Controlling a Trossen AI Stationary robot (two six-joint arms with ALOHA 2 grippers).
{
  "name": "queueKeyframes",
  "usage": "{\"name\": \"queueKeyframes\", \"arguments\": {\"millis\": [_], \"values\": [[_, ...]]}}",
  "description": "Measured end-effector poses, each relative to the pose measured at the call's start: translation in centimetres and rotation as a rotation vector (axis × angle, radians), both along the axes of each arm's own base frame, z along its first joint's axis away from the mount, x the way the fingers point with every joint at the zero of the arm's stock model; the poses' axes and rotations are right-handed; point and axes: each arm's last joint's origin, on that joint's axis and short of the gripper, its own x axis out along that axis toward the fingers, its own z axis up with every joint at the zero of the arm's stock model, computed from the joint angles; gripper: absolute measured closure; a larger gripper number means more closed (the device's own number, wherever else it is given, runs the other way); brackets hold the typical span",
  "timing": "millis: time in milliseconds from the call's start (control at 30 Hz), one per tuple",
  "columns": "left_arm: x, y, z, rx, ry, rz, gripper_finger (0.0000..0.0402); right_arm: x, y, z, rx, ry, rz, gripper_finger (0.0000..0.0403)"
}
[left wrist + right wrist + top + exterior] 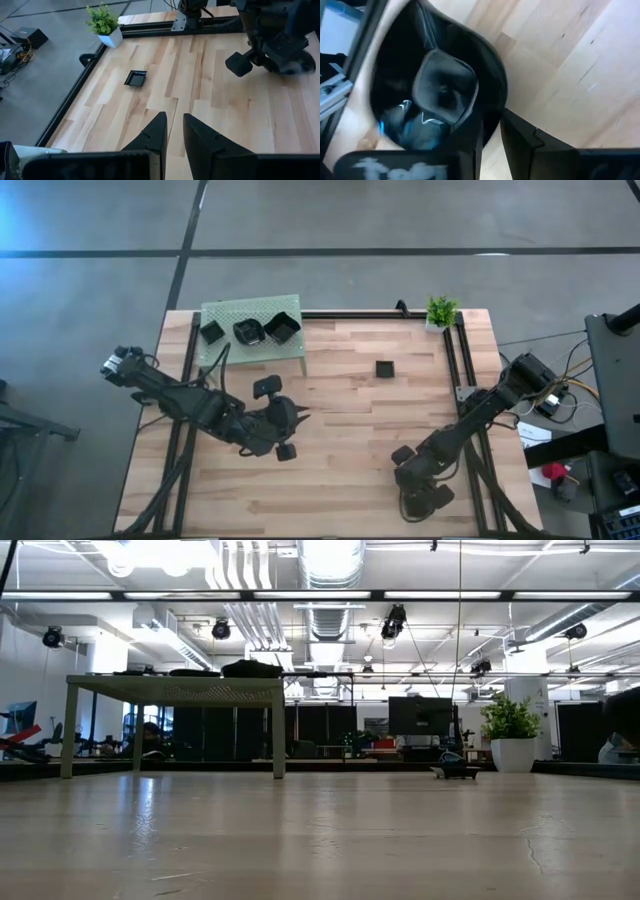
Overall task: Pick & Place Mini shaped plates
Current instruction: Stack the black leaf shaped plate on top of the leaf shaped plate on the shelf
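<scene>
Three mini shaped plates [248,331] lie on the green perforated platform [225,352] at the far left. One square plate [384,368] lies on the wood mid-table, also seen from the left wrist [135,78]. My left gripper [173,127] hovers left of centre [297,418], with a narrow gap and nothing in it. My right gripper [491,142] is low at the near right [418,498], pointing steeply down over the rim of a black round bowl [492,75]. The bowl has an angular flat bottom. Its fingers show a narrow gap with the bowl's rim in it.
A small potted plant [441,311] stands at the far right corner. Black rails [455,360] run along the table's far and right edges. Bare wood lies between the two arms. In the low view the platform [170,690] stands on legs at the left.
</scene>
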Motion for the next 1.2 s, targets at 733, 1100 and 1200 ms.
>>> {"name": "queueKeyframes", "arguments": {"millis": [733,1100,1200], "values": [[0.0,0.0,0.0,0.012,0.001,-0.009,0.0345,0.2,-1.3,4.1,0.051,-0.159,-0.061,0.0395],[0.3,-0.2,-0.3,0.062,0.028,-0.036,0.0345,3.2,-6.9,6.7,-0.084,-0.424,-0.367,0.0395],[0.5,-0.2,-0.4,0.078,0.034,-0.045,0.0345,4.6,-9.3,6.6,-0.083,-0.432,-0.465,0.0395]]}}
